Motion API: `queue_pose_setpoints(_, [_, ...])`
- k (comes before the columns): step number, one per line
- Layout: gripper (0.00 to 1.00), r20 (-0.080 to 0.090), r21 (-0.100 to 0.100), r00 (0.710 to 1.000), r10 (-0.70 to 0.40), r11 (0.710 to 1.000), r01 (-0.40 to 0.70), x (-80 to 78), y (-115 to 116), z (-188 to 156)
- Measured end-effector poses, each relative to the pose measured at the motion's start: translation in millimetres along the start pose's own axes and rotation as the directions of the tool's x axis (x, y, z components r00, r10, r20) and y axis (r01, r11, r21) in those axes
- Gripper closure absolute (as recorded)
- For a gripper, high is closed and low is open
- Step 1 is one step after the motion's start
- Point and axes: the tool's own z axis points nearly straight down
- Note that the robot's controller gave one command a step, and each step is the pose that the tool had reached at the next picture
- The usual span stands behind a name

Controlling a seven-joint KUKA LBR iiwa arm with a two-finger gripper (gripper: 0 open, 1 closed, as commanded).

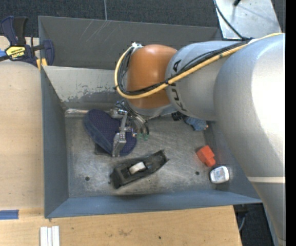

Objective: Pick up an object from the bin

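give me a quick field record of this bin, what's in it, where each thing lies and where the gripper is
container: grey metal bin
gripper: down at the right edge of the dark blue soft fabric item
dark blue soft fabric item: left-centre of the floor
black flat oblong device with a white label: front centre, lying slantwise
small orange-red block: right side
small silver-white square item: front right corner, near the block
held: cannot tell

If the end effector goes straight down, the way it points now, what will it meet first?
Probably the dark blue soft thing; the end effector is over its right edge. How high above it is unclear.
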Motion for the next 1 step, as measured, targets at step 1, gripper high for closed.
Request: queue_pose_setpoints(1, [0.00, -0.024, 0.001, 0.939, 0.343, 0.939, -0.343, -24.5, -10.0, 6.7])
